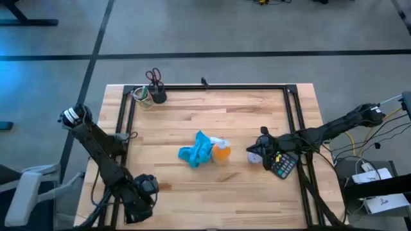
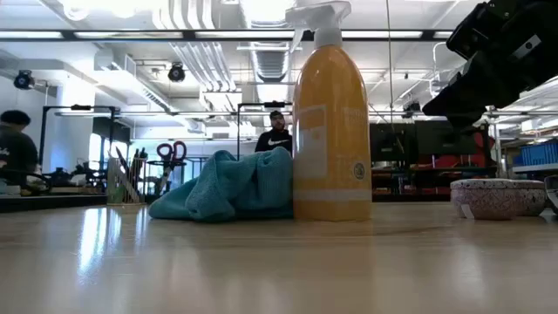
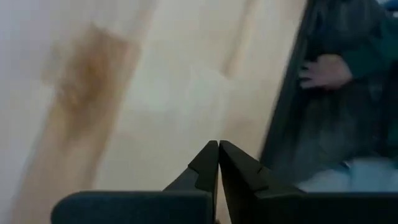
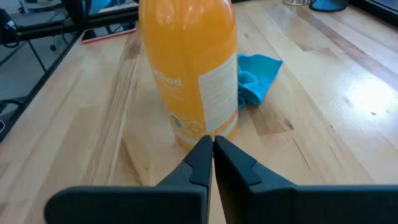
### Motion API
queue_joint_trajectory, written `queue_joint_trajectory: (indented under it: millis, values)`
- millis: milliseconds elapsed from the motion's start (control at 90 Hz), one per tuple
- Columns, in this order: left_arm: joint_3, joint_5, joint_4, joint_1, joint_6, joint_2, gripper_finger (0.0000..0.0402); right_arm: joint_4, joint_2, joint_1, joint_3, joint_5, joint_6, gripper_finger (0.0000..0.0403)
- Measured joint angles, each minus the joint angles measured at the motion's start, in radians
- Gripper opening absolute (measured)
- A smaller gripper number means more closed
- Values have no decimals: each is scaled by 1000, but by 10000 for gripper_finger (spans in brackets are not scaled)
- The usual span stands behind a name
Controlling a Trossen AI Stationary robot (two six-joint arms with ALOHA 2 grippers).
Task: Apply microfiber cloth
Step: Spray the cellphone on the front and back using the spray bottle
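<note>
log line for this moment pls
cloth: bunched mid-table, untouched, beside bottle | right gripper: shut, facing bottle | left gripper: shut, parked at near-left table corner

An orange spray bottle [image 1: 221, 153] stands upright near the middle of the wooden table [image 1: 212, 115]. Toward the right edge sit a speckled bowl [image 2: 498, 197] and a black calculator [image 1: 283, 165] just beside it. At the far left corner, a dark cup holding red-handled scissors [image 1: 154, 78] stands beside a clear jar holding pens.
</note>
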Motion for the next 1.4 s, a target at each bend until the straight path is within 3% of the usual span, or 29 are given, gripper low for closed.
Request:
queue_joint_trajectory:
  millis: [156, 633, 778, 1100, 1256, 1400]
  values:
    - [0, 80, 2, -21, -156, 2, 0, 0, 0, 0, 0, 0, 0, 0]
    - [0, 88, -10, -114, -256, 66, 0, 0, 0, 0, -1, 0, 0, 0]
    - [-1, 170, -25, -129, -279, 94, 0, 0, 0, 0, -1, 0, 0, 0]
    - [-2, 269, -216, -142, -297, 111, 2, 0, 0, 0, -1, 0, 0, 0]
    - [-2, 298, -219, -143, -289, 114, 26, 0, 0, 0, -1, 0, 0, 0]
    - [-2, 312, -219, -143, -327, 117, 76, 0, 0, 0, -1, 0, 0, 0]
